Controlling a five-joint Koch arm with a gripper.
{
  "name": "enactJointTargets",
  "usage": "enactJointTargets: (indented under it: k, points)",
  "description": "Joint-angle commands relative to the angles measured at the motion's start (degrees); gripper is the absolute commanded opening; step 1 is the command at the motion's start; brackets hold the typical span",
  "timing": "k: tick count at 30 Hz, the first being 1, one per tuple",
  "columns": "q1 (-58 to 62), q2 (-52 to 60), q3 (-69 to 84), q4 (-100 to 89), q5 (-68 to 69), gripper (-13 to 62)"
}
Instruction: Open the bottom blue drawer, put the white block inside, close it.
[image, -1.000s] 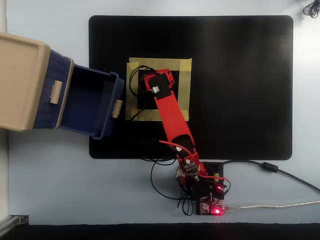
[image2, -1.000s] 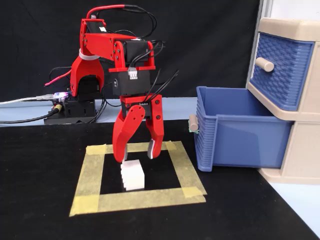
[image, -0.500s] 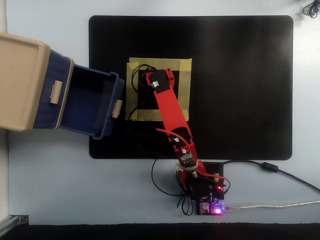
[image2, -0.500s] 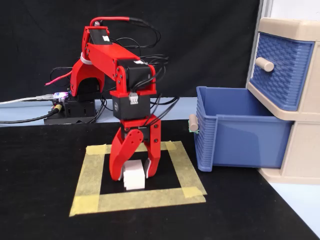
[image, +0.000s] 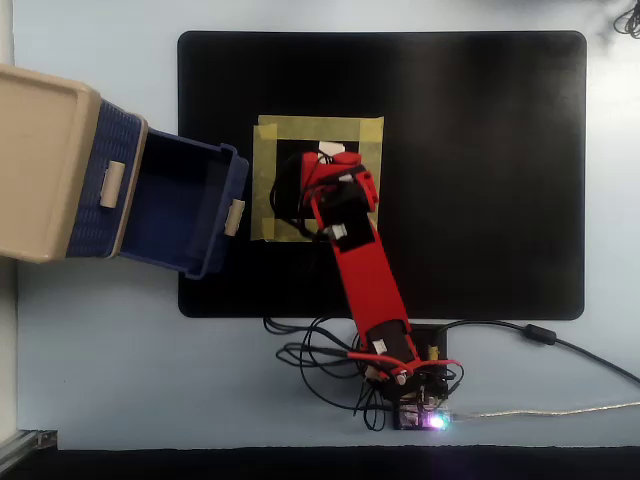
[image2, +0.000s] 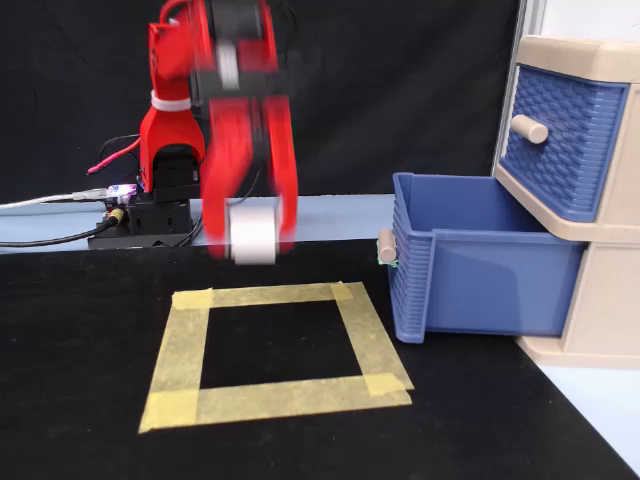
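Jaws clamped on the white block (image2: 252, 233), the gripper (image2: 250, 240) hangs above the tape square (image2: 370, 340); the open bottom blue drawer (image2: 480, 265) lies to its right in the fixed view.

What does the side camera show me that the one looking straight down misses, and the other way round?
Only the fixed view shows height: the white block hangs clear above the yellow tape square, clamped in the blurred tool; the upper drawer shows its woven front.

Only the overhead view shows the whole black mat and the cabinet's beige top.

Both show the bottom blue drawer pulled open and empty, beside the tape.
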Motion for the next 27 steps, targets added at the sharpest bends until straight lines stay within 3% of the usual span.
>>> enactJointTargets:
  k: [1, 5, 11, 16, 17, 18, 21, 22, 27]
  points:
    - [-14.2, 3.5, -4.6, 7.4, -18.6, -8.0]
    - [-33.8, -2.5, -12.0, 6.6, -39.3, -7.8]
    - [-35.1, -19.7, -28.4, 1.1, -40.5, -7.5]
    - [-34.5, -24.1, -35.2, 0.5, -40.3, -7.3]
    - [-34.3, -24.4, -35.2, 0.4, -40.3, -5.4]
    - [-33.9, -25.0, -35.3, 0.3, -40.3, 1.1]
    - [-33.4, -26.5, -35.5, -1.6, -40.3, 29.7]
    - [-33.4, -26.5, -35.6, -2.1, -40.3, 33.3]
    - [-31.7, -22.9, -35.7, -1.0, -39.9, 34.1]
